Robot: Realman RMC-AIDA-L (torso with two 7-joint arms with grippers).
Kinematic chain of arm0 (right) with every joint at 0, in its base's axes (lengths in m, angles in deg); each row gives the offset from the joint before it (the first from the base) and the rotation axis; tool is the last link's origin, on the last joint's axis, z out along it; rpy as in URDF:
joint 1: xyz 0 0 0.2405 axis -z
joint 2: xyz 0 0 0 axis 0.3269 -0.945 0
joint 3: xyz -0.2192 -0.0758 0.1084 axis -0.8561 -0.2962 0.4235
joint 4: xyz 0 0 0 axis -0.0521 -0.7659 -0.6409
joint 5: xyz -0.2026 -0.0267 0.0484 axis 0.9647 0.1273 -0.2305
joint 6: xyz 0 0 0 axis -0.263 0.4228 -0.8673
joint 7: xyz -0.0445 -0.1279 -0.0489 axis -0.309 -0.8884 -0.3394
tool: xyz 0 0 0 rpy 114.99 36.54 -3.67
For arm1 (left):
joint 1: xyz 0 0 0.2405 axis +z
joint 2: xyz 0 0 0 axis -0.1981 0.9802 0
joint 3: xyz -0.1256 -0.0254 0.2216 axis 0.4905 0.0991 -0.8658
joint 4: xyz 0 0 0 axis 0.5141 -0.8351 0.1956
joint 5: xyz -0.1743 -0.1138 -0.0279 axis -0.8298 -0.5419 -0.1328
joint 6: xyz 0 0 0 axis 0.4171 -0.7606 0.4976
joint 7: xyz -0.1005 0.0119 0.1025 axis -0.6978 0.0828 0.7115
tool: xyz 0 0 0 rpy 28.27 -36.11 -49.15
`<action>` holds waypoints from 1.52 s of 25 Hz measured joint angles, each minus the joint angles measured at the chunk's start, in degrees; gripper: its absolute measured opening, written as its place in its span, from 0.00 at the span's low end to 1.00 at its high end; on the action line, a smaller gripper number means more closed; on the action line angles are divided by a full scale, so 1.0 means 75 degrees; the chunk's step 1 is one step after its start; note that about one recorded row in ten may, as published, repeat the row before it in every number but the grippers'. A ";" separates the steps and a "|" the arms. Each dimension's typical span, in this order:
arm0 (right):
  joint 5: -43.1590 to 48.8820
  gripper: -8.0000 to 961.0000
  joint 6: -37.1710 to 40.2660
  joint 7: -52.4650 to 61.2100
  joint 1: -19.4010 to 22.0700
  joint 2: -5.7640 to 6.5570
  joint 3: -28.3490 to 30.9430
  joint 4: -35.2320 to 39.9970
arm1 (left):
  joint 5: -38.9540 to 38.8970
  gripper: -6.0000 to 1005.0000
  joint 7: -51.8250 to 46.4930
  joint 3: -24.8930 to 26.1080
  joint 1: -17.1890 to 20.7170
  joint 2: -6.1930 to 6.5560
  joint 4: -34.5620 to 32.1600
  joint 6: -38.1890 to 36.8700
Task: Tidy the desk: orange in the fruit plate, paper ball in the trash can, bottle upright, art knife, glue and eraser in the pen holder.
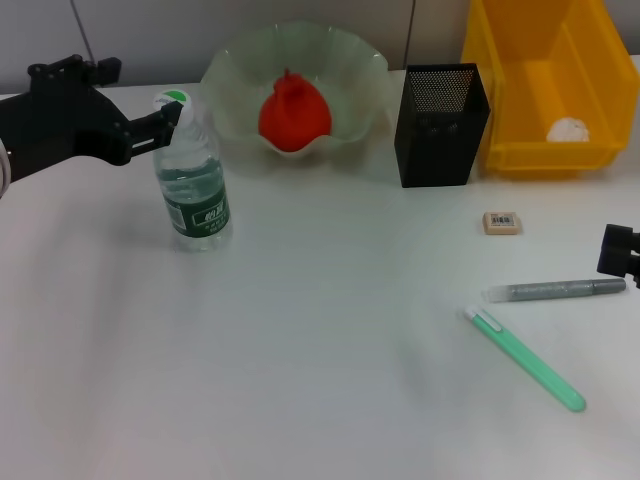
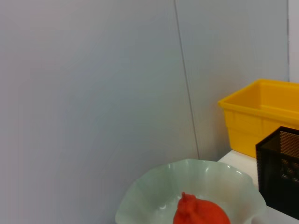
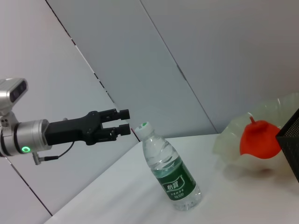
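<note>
Nearest lie a green pen and grey marker, the eraser beyond. The bottle stands upright; the left gripper (fingers fully open) sits beside its cap, released. Behind the bottle, the plate holds the orange.

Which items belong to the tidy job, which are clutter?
Job: red-orange knobbly orange, pale green scalloped fruit plate, white paper ball, yellow plastic trash can, clear bottle, beige eraser, black mesh pen holder, grey stick, green stick (knife/glue, unclear which), left pincer beside the bottle, right pincer parked, right edge.
Clutter: none seen.
</note>
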 joint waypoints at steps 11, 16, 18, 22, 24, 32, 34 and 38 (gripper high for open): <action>0.0008 0.60 -0.0184 0.0130 -0.0057 0.0007 -0.0215 0.0005 | -0.0268 0.75 0.0293 0.0137 0.0098 0.0020 -0.0330 -0.0764; 0.0087 0.60 -0.0359 0.0280 -0.0158 0.0002 -0.0335 0.0084 | -0.1196 0.75 0.0801 0.0546 0.0130 0.0009 -0.0291 -0.1516; 0.0172 0.60 -0.0468 0.0425 -0.0234 0.0000 -0.0371 0.0138 | -0.1463 0.75 0.0955 0.0653 0.0171 0.0013 -0.0282 -0.1813; 0.0381 0.60 -0.0646 0.0846 -0.0426 -0.0027 -0.0404 0.0347 | -0.1783 0.75 0.1442 0.0746 0.0197 -0.0003 -0.0260 -0.2685; 0.0504 0.60 -0.0784 0.1181 -0.0594 -0.0054 -0.0471 0.0500 | -0.1853 0.75 0.1585 0.0707 0.0198 -0.0013 -0.0193 -0.2975; 0.0520 0.60 -0.0956 0.2133 -0.0868 -0.0133 -0.1052 0.1101 | -0.2469 0.75 0.2123 0.0809 0.0083 0.0011 0.0302 -0.3708; 0.0529 0.60 -0.0978 0.2556 -0.0966 -0.0263 -0.1359 0.1554 | -0.2566 0.75 0.2352 0.0859 -0.0065 0.0013 0.0577 -0.4040; 0.0571 0.60 -0.1079 0.2976 -0.1046 -0.0373 -0.1701 0.1955 | -0.2576 0.74 0.2445 0.0966 -0.0320 0.0015 0.0968 -0.4291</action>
